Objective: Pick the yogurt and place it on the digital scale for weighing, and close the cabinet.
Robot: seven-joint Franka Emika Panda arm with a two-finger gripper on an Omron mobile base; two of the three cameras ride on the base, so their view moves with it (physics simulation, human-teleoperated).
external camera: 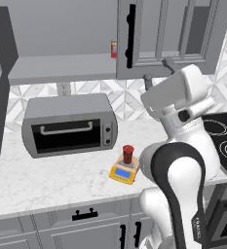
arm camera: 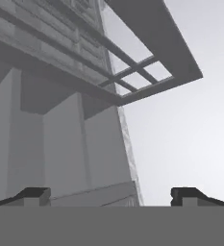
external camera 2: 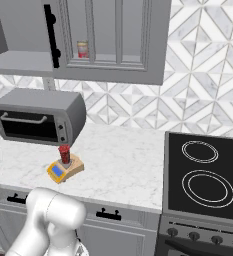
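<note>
On the digital scale [external camera: 122,172] stands the small dark-red tapered yogurt [external camera: 128,154].

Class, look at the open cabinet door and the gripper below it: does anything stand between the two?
Nothing visible does. The open gripper points up at the cabinet door from below, with free space between. The yogurt already sits on the digital scale.

The robot arm [external camera: 178,146] blocks the counter's right end and part of the stove [external camera: 222,141]. The red can [external camera: 113,49] peeks out half hidden behind the cabinet [external camera: 149,39] door. Scale [external camera 2: 64,169] display is too tiny to read.
</note>
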